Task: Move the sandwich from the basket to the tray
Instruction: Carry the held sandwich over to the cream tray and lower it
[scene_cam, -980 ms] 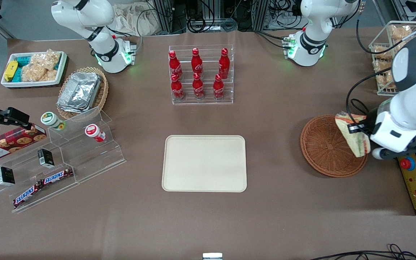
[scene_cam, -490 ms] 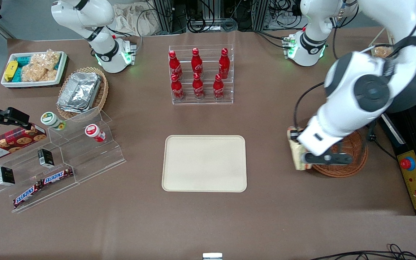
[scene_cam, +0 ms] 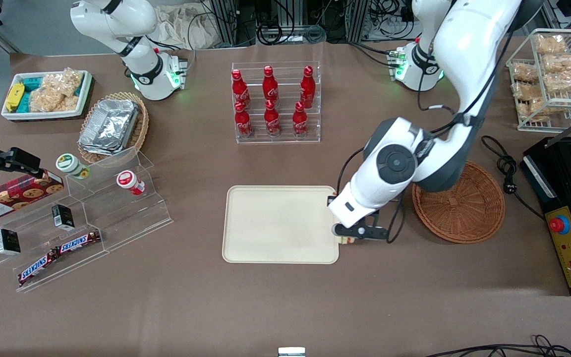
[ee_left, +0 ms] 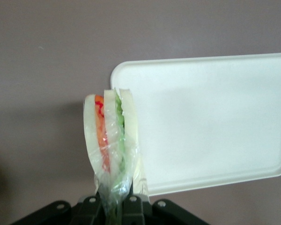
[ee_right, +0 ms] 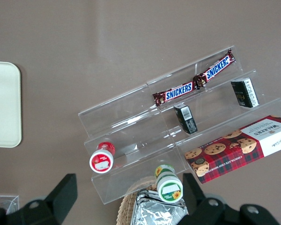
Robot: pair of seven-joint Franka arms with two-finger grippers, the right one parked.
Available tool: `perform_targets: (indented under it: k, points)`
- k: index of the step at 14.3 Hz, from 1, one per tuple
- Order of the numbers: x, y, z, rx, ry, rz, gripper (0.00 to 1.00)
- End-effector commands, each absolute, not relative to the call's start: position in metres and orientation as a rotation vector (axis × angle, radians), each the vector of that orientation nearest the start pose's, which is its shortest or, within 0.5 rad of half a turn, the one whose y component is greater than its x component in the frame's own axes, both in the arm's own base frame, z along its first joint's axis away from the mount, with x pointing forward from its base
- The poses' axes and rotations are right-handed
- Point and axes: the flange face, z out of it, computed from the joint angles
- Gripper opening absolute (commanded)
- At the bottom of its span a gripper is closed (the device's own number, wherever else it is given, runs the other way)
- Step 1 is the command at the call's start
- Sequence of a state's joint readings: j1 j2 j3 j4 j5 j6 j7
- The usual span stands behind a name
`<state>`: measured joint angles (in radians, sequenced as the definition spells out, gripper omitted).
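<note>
My left gripper hangs over the cream tray's edge, the one closest to the basket. It is shut on the sandwich, a wrapped wedge with orange-red and green layers between pale bread. In the front view only a sliver of the sandwich peeks out under the wrist. The left wrist view shows the gripper pinching the wedge's narrow end, with the wedge over the brown table beside a corner of the tray. The reddish-brown wicker basket holds nothing and lies toward the working arm's end.
A clear rack of red bottles stands farther from the front camera than the tray. A stepped acrylic shelf with snacks lies toward the parked arm's end. A wire rack of bagged snacks and a black control box sit past the basket.
The left arm has carried the sandwich from above the basket, across the bare table, to the tray's nearest edge. The basket now shows mostly.
</note>
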<state>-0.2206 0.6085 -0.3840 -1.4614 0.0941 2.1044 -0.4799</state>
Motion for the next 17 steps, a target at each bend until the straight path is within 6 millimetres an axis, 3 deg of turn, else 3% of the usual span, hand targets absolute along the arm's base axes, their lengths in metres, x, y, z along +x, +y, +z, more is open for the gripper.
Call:
perform_targets:
  k: [1, 6, 7, 8, 9, 10, 11, 12, 15, 17]
  points:
    - [0.623, -0.379, 0.327, -3.308, 0.171, -0.034, 0.00]
    - [0.620, -0.395, 0.269, -3.309, 0.212, -0.053, 0.02]
    - [0.620, -0.396, 0.261, -3.310, 0.212, -0.042, 0.11]
    - [0.616, -0.401, 0.257, -3.309, 0.224, -0.035, 0.32]
    - [0.617, -0.398, 0.251, -3.297, 0.211, -0.029, 0.44]
    - [0.615, -0.401, 0.248, -3.287, 0.191, -0.030, 0.63]
    - [0.615, -0.400, 0.248, -3.283, 0.158, -0.033, 0.87]
    - [0.616, -0.400, 0.250, -3.284, 0.137, -0.037, 0.98]
    - [0.619, -0.395, 0.271, -3.280, 0.125, -0.057, 0.99]
    - [0.615, -0.385, 0.316, -3.232, 0.138, -0.016, 0.99]
